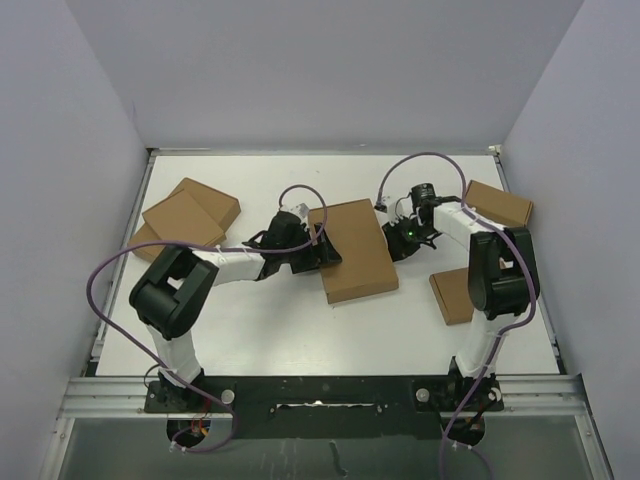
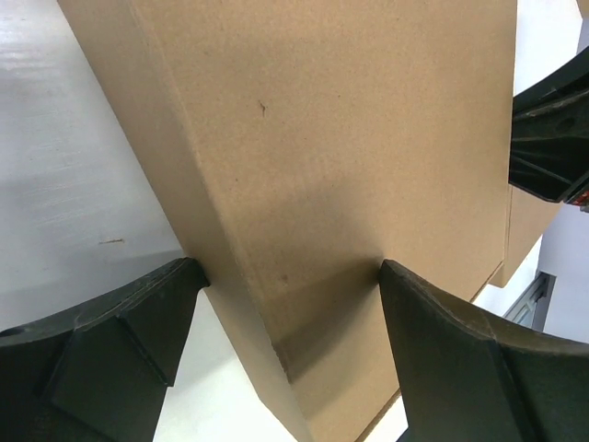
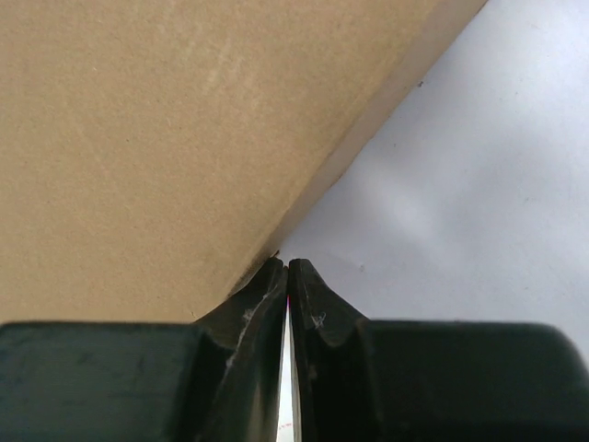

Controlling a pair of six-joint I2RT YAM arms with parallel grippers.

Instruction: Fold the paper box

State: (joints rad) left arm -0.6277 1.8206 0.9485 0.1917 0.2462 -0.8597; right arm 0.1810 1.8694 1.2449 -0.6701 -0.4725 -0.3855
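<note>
The paper box (image 1: 355, 250) lies closed and flat at the middle of the white table, plain brown. My left gripper (image 1: 322, 250) is at its left edge. In the left wrist view the jaws stand wide, and the left gripper (image 2: 290, 269) straddles a near corner of the paper box (image 2: 340, 138); one fingertip (image 2: 189, 276) rests by the side wall and the other on the top face. My right gripper (image 1: 395, 235) is at the box's right edge. There the right gripper (image 3: 288, 269) is shut and empty, its tips against the lower edge of the paper box (image 3: 156, 138).
A stack of smaller flat brown boxes (image 1: 185, 215) lies at the back left. One flat box (image 1: 497, 203) is at the back right, another (image 1: 452, 295) beside the right arm. Grey walls close in the table (image 1: 250, 330) on three sides.
</note>
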